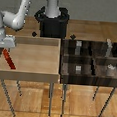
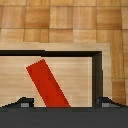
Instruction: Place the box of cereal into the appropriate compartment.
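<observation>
**Gripper over the red box at the tan tray's edge**

The gripper point(image 1: 5, 52) hangs at the exterior view's left, over the outer part of the big light-tan tray point(image 1: 34, 63). In the wrist view its two fingertips point(image 2: 21, 103) stand apart, one on each side of the box of cereal point(image 2: 49, 84), with a clear gap between each tip and the box; the jaws are spread and hold nothing.

The box of cereal sits directly under the gripper, lying at a slant inside the tray, its near end running down between the fingertips. Whether it rests flat on the tray floor cannot be told.

Beyond the gripper, past the tray's far wall toward the exterior view's right, stands the dark four-cell bin point(image 1: 93, 73). The compartment point(image 1: 111, 50) with the tall pale-grey block point(image 1: 110, 46) is well apart from the gripper, in the bin's corner farthest from it.
</observation>
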Tool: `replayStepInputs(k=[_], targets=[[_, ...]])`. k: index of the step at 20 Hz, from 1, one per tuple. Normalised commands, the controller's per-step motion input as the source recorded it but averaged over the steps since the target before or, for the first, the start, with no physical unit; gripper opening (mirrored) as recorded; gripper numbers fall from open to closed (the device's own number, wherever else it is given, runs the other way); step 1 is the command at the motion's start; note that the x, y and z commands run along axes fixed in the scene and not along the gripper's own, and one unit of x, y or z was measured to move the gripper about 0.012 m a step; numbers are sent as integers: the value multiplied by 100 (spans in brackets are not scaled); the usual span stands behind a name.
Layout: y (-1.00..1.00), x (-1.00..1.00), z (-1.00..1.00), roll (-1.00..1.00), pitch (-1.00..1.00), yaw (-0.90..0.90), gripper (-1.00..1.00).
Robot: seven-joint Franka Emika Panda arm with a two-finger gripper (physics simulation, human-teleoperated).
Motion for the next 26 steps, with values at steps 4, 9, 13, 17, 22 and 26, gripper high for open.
replayStepInputs(k=[4, 9, 13, 17, 22, 26], targets=[[25, 25, 0, 0, 0, 0, 100], [0, 0, -20, 0, 0, 0, 100], [0, 0, 0, 0, 0, 0, 100], [0, 0, 25, 0, 0, 0, 100], [20, 0, 20, 0, 0, 0, 100], [75, 0, 0, 0, 0, 0, 100]])
